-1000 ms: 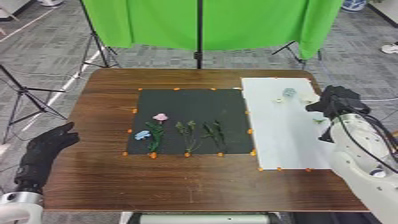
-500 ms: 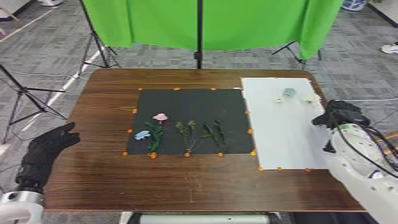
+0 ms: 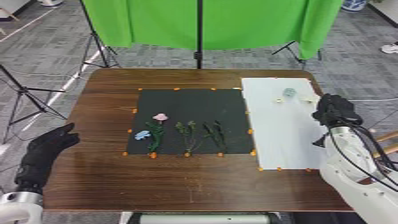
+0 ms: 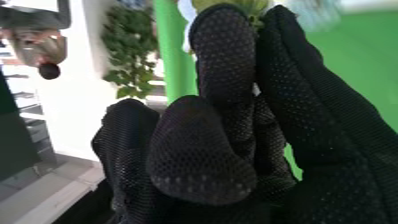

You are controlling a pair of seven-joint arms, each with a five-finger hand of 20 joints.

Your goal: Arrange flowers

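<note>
In the head view my left hand point(image 3: 50, 144) rests open off the table's left edge. My right hand point(image 3: 338, 111) is only partly open beside the right edge of the white sheet, its upper part close to a white flower point(image 3: 307, 99). A light blue flower point(image 3: 290, 92) and a small pale yellow flower point(image 3: 279, 100) lie farther left on that sheet. On the black mat are a pink flower point(image 3: 160, 117), a blue flower point(image 3: 143, 134) and green stems point(image 3: 188, 133). In the right wrist view, a yellowish bloom point(image 4: 233, 4) shows just beyond my right hand point(image 4: 222, 55); contact is unclear.
The black mat point(image 3: 182, 100) and white sheet point(image 3: 282, 135) lie side by side on the brown table point(image 3: 169, 187), with orange markers around them. A green curtain point(image 3: 151, 22) on stands rises behind the far edge.
My right hand has drawn back toward the robot, then shifted slightly left and forward, with its tilt changed. It now covers the green piece seen earlier on the sheet. The left hand has stayed still.
</note>
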